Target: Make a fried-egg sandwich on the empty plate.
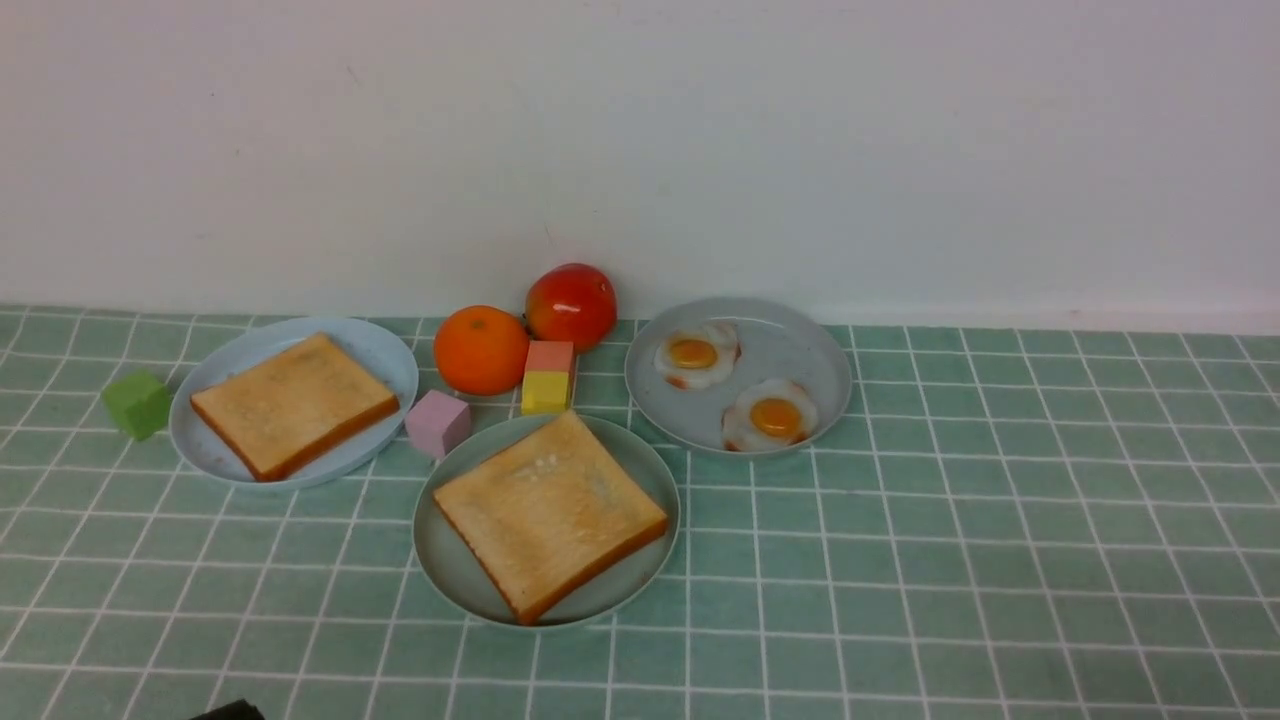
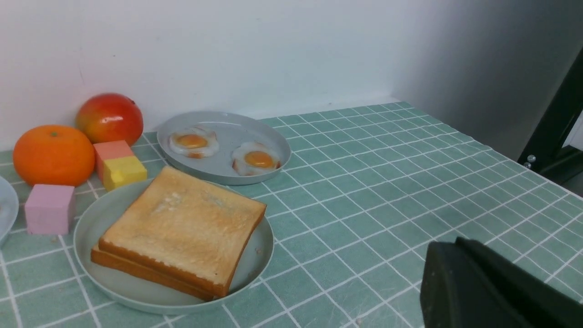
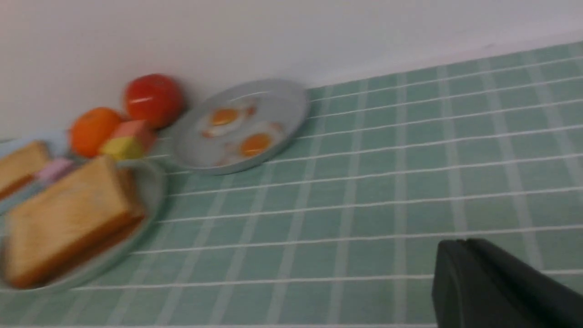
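Note:
The pale mint-green plate (image 1: pixel 440 560) stands at the middle front of the tiled table. It bears two golden toast slices (image 2: pixel 182 228) stacked one on the other; nothing shows between them. Two fried eggs (image 1: pixel 697 353) (image 1: pixel 770 415) lie on the grey-blue plate (image 1: pixel 790 345) to the back right. Another toast slice (image 1: pixel 295 403) lies on the light blue plate (image 1: pixel 385 350) at the left. My left gripper (image 2: pixel 448 246) and right gripper (image 3: pixel 460 243) are both shut and empty, well above bare tiles, away from the plates. Neither gripper's fingers show in the front view.
An orange (image 1: pixel 481 349) and a red fruit (image 1: pixel 571 305) sit by the white wall behind the plates. A pink-and-yellow block (image 1: pixel 547 377), a pink cube (image 1: pixel 438 422) and a green cube (image 1: pixel 138 404) lie around them. The table's right edge (image 2: pixel 524 168) shows in the left wrist view.

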Available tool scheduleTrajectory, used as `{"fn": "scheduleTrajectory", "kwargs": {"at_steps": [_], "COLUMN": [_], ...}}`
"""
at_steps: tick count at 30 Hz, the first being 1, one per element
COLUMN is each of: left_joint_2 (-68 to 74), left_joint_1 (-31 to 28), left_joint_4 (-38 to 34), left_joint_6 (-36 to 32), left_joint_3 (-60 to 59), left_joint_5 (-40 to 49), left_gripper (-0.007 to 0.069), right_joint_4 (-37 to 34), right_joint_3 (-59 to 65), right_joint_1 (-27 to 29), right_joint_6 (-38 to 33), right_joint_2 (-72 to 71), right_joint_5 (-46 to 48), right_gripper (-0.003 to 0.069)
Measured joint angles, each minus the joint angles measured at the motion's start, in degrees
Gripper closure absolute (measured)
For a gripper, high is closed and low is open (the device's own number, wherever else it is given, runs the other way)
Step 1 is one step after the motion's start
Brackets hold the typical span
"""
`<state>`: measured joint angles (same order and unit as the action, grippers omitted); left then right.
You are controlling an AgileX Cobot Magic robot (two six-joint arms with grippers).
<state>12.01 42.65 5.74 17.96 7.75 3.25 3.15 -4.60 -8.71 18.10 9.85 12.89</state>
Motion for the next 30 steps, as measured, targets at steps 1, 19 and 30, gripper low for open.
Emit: {"fn": "scheduleTrajectory", "kwargs": {"at_steps": [1, 19, 30], "left_joint_2": [0.0, 0.0, 0.0], "left_joint_1": [0.0, 0.0, 0.0], "left_joint_4": [0.0, -0.1, -0.1], "left_joint_6": [0.0, 0.0, 0.0], "left_joint_3": [0.0, -0.1, -0.1], "left_joint_5": [0.0, 0.1, 0.1], "left_gripper": [0.0637, 0.0631, 0.0622], "right_joint_4": [1.0, 2.6, 2.2], "right_joint_3": [2.4, 5.7, 5.7], "right_joint_1": [2.7, 8.4, 8.4], "right_joint_6": [-0.4, -7.5, -7.5], "right_joint_2": [-2.8, -10.4, -10.4], "right_joint_5": [0.1, 8.3, 8.3], "right_gripper": [0.0673, 0.0671, 0.0664]}}
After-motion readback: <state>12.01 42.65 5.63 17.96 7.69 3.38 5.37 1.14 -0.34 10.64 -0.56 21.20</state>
